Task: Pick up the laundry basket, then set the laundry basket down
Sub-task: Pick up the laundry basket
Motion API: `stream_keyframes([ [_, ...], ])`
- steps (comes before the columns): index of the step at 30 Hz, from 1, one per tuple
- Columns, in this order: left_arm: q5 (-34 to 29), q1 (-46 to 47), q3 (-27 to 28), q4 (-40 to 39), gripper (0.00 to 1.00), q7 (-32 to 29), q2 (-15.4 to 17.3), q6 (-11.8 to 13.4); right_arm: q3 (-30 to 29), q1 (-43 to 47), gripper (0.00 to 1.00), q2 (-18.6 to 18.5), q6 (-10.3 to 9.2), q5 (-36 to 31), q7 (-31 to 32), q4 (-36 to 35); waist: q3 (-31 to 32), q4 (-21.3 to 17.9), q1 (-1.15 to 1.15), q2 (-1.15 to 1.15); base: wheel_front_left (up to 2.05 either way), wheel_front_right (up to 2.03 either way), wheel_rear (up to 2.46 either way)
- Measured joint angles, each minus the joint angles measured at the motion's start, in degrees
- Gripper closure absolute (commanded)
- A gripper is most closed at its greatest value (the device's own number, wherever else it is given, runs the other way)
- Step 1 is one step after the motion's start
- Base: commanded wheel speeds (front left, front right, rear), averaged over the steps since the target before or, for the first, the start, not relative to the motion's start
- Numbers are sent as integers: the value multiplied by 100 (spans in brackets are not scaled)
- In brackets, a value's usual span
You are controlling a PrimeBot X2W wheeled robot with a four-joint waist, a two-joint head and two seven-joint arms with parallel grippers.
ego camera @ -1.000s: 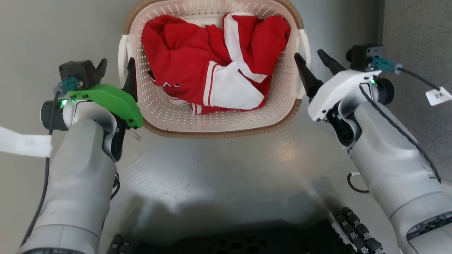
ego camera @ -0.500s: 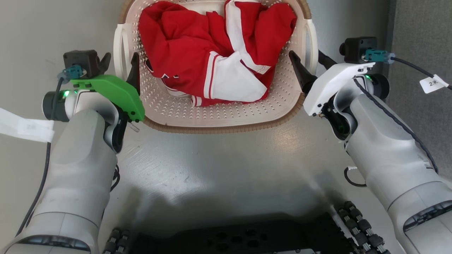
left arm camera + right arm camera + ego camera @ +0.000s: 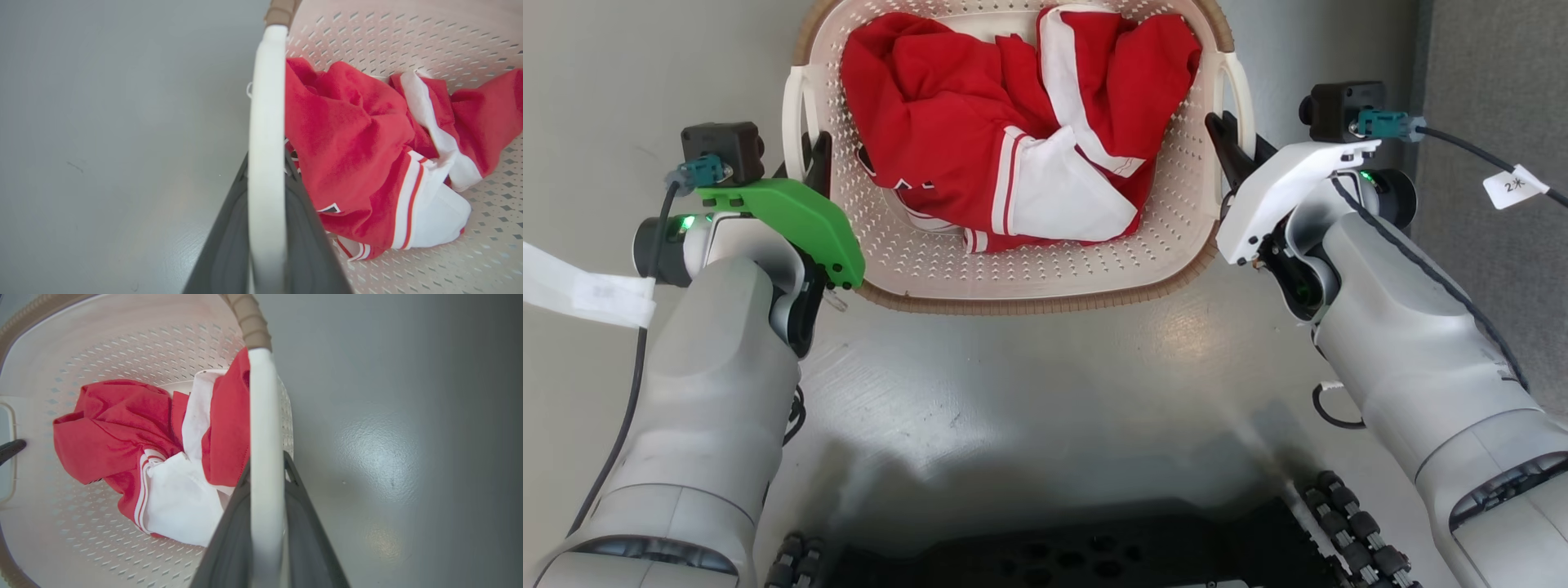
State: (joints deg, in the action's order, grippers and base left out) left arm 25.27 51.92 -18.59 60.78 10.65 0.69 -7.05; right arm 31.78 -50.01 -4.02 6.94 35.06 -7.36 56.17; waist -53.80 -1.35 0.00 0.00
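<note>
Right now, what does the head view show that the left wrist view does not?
Head view, not left wrist: the right gripper closed on the right handle, the robot's dark base. Left wrist, not head: the left handle close up, passing between the fingers of the left gripper. Both: the laundry basket, the red-and-white garment, the grey floor.

- Laundry basket [image 3: 1029,273]: cream-white, diamond-perforated, brown ribbed rim.
- Garment [image 3: 931,131]: red, white panels, striped trim.
- Left gripper [image 3: 805,159]: green cover; right gripper [image 3: 1237,143]: white cover.
- Floor [image 3: 1045,384]: grey, darker at three o'clock.
</note>
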Motion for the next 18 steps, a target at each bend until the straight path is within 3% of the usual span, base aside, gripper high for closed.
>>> stream_keyframes([
  [18,444,-57,-328,374,100,68,-4,-49,419,104,100,27,1,439,-81,314,820,-34,0,0,0,0,0],
])
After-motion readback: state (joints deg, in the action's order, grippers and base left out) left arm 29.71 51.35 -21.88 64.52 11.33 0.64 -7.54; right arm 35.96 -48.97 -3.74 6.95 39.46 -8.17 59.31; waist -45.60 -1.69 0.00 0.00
